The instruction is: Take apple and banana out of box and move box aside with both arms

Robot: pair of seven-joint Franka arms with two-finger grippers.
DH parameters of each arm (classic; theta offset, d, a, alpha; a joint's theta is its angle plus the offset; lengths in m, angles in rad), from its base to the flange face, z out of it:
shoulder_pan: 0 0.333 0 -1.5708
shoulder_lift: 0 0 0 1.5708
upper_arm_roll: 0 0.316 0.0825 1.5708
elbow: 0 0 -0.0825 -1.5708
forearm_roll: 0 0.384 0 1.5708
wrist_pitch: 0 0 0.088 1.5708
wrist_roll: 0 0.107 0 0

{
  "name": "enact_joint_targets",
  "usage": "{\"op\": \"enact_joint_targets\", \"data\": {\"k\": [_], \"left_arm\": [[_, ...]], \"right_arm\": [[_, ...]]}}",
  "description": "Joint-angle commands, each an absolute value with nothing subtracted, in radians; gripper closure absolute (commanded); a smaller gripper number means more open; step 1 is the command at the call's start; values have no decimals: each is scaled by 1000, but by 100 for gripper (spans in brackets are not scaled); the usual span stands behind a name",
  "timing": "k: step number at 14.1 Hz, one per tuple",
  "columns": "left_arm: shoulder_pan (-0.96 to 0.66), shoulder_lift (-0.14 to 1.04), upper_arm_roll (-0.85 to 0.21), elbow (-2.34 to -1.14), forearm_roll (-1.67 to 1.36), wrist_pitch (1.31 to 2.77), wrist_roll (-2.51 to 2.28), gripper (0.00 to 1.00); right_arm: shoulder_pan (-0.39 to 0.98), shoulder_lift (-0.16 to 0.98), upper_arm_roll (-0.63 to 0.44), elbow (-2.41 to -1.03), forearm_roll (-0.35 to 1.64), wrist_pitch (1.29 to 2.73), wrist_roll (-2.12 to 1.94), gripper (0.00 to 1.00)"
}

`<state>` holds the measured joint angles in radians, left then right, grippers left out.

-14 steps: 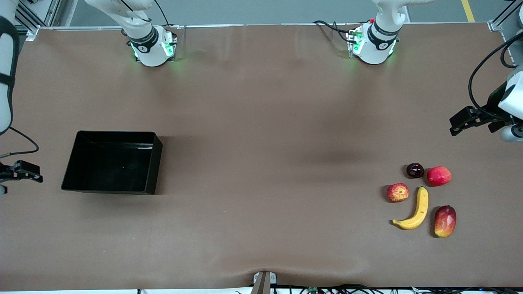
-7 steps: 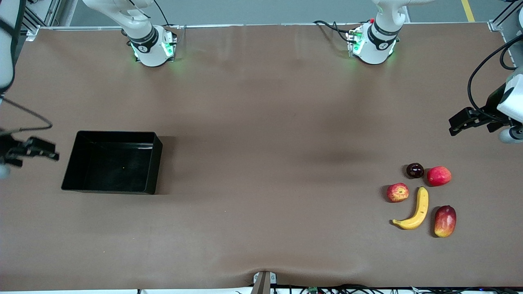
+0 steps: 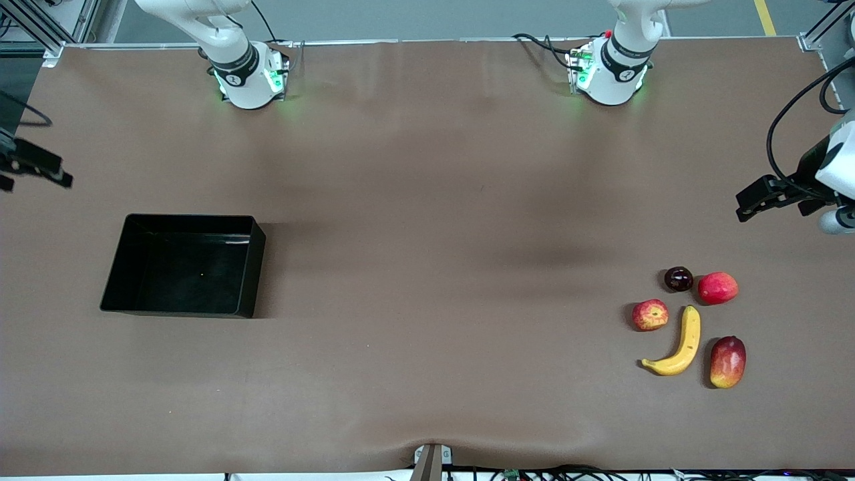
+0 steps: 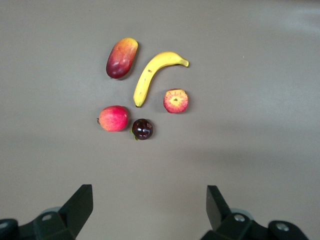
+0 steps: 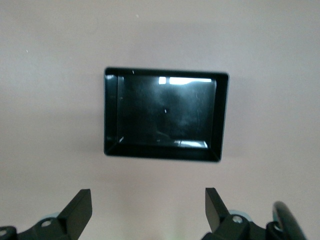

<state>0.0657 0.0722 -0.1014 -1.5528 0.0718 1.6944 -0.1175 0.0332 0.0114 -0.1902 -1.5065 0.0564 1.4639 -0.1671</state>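
The black box (image 3: 180,274) stands empty toward the right arm's end of the table. The yellow banana (image 3: 685,342) and the streaked red apple (image 3: 650,314) lie together toward the left arm's end. My left gripper (image 3: 743,206) hangs open and empty over bare table at that end. Its wrist view shows the banana (image 4: 152,75) and apple (image 4: 176,100) ahead of its open gripper (image 4: 150,205). My right gripper (image 3: 61,176) hangs over the table edge at the right arm's end, off the box. Its wrist view shows the box (image 5: 223,120) ahead of its open, empty gripper (image 5: 148,210).
A red-yellow mango (image 3: 728,361) lies beside the banana, nearer the front camera. A pink-red round fruit (image 3: 718,288) and a small dark fruit (image 3: 678,278) lie just farther than the banana. The brown mat (image 3: 427,267) covers the table.
My right gripper has swung from beside the box's near corner toward the bases' side of the table. The left gripper, box and fruits have hardly moved.
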Motion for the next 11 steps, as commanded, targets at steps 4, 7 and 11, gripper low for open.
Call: {"op": "enact_joint_targets", "data": {"k": [4, 7, 11], "left_arm": [[74, 66, -103, -1545, 49, 1684, -126, 0], [71, 67, -103, -1548, 49, 1684, -120, 0], [71, 66, -104, -1546, 46, 1652, -115, 0]], "right_arm": [[37, -60, -172, -1562, -34, 1492, -150, 0], [26, -28, -173, -1511, -32, 1509, -158, 0], [35, -31, -173, -1517, -26, 1506, -155, 0]]}}
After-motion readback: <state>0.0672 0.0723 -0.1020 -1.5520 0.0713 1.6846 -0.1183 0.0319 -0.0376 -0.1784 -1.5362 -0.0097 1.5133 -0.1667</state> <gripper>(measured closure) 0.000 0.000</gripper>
